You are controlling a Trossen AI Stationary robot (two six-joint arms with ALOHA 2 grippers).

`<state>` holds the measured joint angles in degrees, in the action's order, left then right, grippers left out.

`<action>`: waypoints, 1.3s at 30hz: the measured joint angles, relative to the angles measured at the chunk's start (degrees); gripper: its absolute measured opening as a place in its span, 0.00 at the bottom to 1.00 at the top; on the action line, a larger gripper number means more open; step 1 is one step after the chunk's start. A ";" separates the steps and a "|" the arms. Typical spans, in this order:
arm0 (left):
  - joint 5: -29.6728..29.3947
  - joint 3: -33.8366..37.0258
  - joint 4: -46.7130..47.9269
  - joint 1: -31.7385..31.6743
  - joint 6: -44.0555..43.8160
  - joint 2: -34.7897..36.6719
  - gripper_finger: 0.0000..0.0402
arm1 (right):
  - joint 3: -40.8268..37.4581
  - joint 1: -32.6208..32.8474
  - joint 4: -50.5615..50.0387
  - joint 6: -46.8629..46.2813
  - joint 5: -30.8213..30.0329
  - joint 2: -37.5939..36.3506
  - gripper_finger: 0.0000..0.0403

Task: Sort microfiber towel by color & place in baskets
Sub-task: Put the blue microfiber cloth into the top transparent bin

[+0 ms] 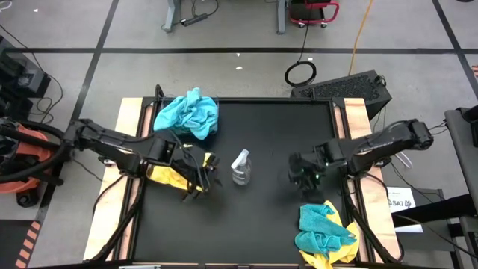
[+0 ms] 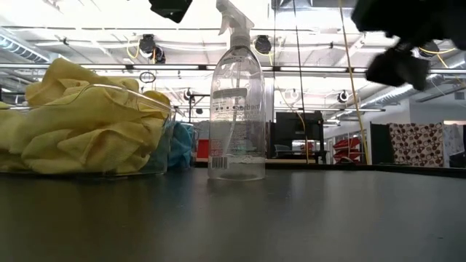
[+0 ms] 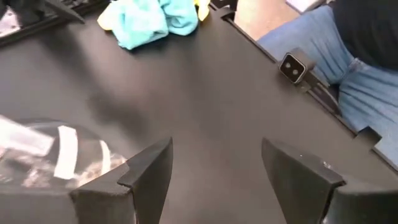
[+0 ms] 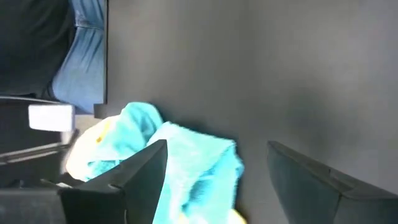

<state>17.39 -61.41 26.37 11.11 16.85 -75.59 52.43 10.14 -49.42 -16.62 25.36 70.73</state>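
Note:
A clear basket (image 2: 164,120) holds a heap of yellow towels (image 2: 80,131), seen at the table's left (image 1: 170,175). A heap of teal towels (image 1: 187,113) lies at the far left, behind the yellow ones (image 2: 182,145). A mixed pile of teal and yellow towels (image 1: 325,233) lies at the near right (image 4: 186,168). My left gripper (image 1: 200,179) is open above the yellow heap's right edge (image 3: 216,149). My right gripper (image 1: 302,173) is open above bare table, beyond the mixed pile (image 4: 217,149).
A clear spray bottle (image 1: 240,166) stands upright mid-table between the two grippers (image 2: 237,102). Wooden strips (image 1: 131,112) border the black mat left and right. A person in blue jeans (image 3: 336,56) stands at the near edge. Bare mat lies between bottle and right gripper.

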 joint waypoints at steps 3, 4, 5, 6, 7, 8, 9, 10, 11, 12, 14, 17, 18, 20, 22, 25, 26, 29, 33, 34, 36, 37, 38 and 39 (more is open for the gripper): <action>0.09 0.00 -1.35 1.10 -1.42 -1.54 0.63 | -4.04 4.70 4.78 -7.30 0.03 -0.59 0.66; 0.09 0.00 -1.95 1.45 -2.06 -2.00 0.63 | -5.12 6.31 6.25 -9.54 0.03 -0.72 0.66; 0.10 0.00 -2.38 1.89 -2.85 -2.44 0.63 | -6.03 7.81 7.51 -11.71 0.05 -0.79 0.66; 0.09 0.00 -2.69 2.39 -3.70 -2.83 0.63 | -6.64 9.33 8.66 -13.70 0.03 -0.80 0.66; 0.10 0.00 -2.77 2.95 -4.44 -3.30 0.63 | -6.98 10.75 9.54 -15.48 0.01 -0.78 0.66; 0.10 0.00 -3.26 3.58 -5.35 -3.94 0.63 | -7.19 12.15 10.09 -17.18 -0.28 -0.76 0.66; 0.10 0.00 -4.03 4.23 -6.09 -4.45 0.63 | -7.33 13.56 10.47 -18.97 -0.95 -0.78 0.66; 0.08 0.00 -4.37 4.93 -6.97 -4.97 0.63 | -7.35 14.83 10.57 -20.50 -1.92 -0.78 0.66; 0.09 0.00 -4.85 5.62 -7.60 -5.51 0.63 | -7.35 16.06 10.78 -21.83 -2.84 -0.78 0.66; 0.09 0.00 -5.81 6.37 -8.41 -6.15 0.63 | -7.35 17.27 11.04 -23.12 -3.57 -0.78 0.66; 0.06 0.00 -6.78 7.83 -9.68 -7.24 0.63 | -7.35 19.64 11.85 -25.88 -5.24 -0.78 0.66; -0.91 -0.02 -8.36 9.80 -11.62 -9.03 0.63 | -7.35 23.05 11.38 -29.76 -9.93 -0.38 0.66; -1.25 -0.02 -8.32 10.41 -12.09 -9.49 0.63 | -7.35 24.10 10.91 -30.75 -11.40 -0.11 0.66; -1.53 -0.02 -8.89 11.44 -13.37 -10.55 0.63 | -7.35 26.14 10.25 -32.73 -13.17 0.37 0.66; -1.91 -0.02 -9.79 12.41 -14.37 -11.46 0.63 | -7.35 27.79 9.94 -34.77 -13.51 0.96 0.66; -3.11 -0.02 -11.52 13.56 -15.09 -12.49 0.63 | -7.35 30.07 9.13 -36.75 -14.80 1.81 0.66; -3.43 -0.02 -11.53 14.01 -15.09 -12.79 0.63 | -7.35 30.57 8.43 -37.50 -15.86 2.11 0.66; -4.52 -0.02 -11.98 14.93 -16.04 -12.91 0.63 | -7.35 31.90 6.43 -39.69 -18.11 3.41 0.66; -6.15 -0.03 -13.04 15.84 -16.60 -12.84 0.63 | -7.35 33.04 8.04 -40.37 -18.29 5.66 0.66; -6.75 -0.02 -13.15 16.13 -16.61 -12.83 0.63 | -7.35 33.16 8.59 -40.35 -18.33 6.37 0.66; -7.07 -0.02 -13.58 16.71 -16.62 -12.83 0.63 | -7.35 33.12 9.58 -39.96 -18.34 8.08 0.66; -7.15 -0.02 -13.68 16.90 -16.62 -12.83 0.63 | -7.35 33.10 9.94 -39.68 -18.31 8.93 0.66; -7.18 -0.02 -13.65 17.05 -16.64 -12.83 0.63 | -7.35 33.10 10.55 -39.19 -18.35 9.65 0.65; -7.38 -0.03 -13.64 17.18 -16.68 -12.83 0.63 | -7.35 33.10 11.60 -38.57 -18.31 10.24 0.64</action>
<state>10.01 -61.44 12.73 28.29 0.17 -88.42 45.08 43.24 -37.82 -55.20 7.05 80.97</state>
